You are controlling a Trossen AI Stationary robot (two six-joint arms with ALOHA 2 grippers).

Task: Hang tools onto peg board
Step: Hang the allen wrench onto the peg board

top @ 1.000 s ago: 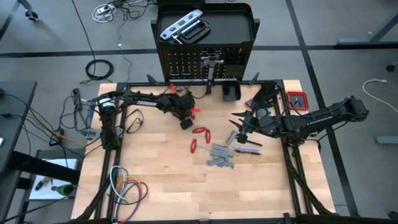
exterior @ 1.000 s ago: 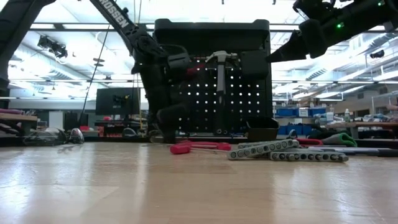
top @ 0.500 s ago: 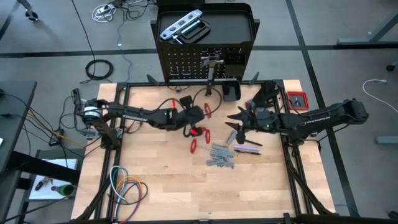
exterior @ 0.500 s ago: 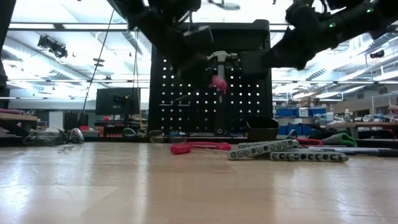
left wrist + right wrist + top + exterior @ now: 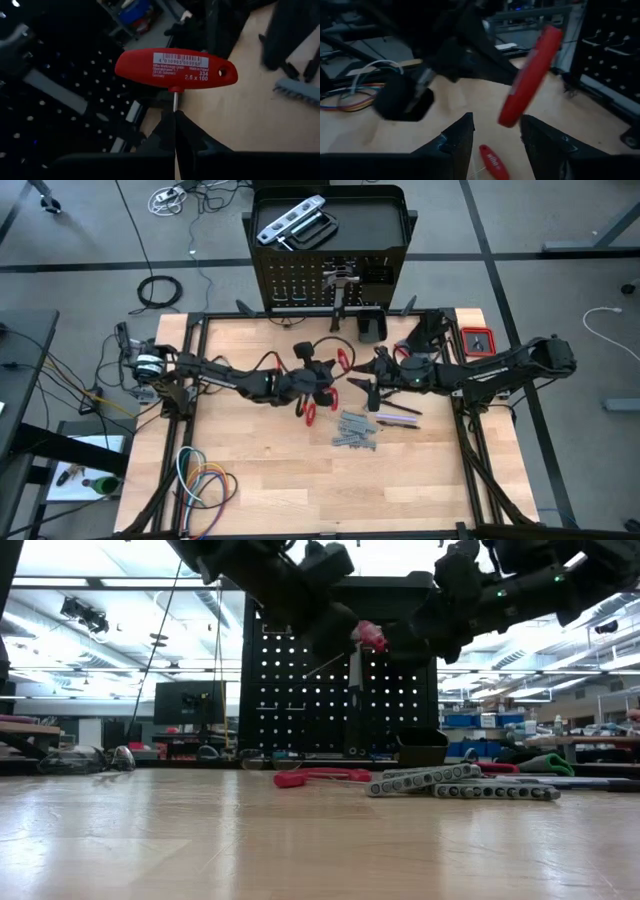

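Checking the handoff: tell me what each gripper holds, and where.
Left gripper pinches the red T-handle key by its thin shaft; right gripper is open, holding nothing.

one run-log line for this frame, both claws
left claw: shut on red T-handle key, lifted | right claw: open, facing its handle | peg board: hammer hung | step: handover

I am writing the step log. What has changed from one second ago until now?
The left tool lifted a red T-handle key off the table and carried it toward the right tool, which moved in to meet it, fingers open. The hammer on the peg board and the grey perforated beams stayed in place.
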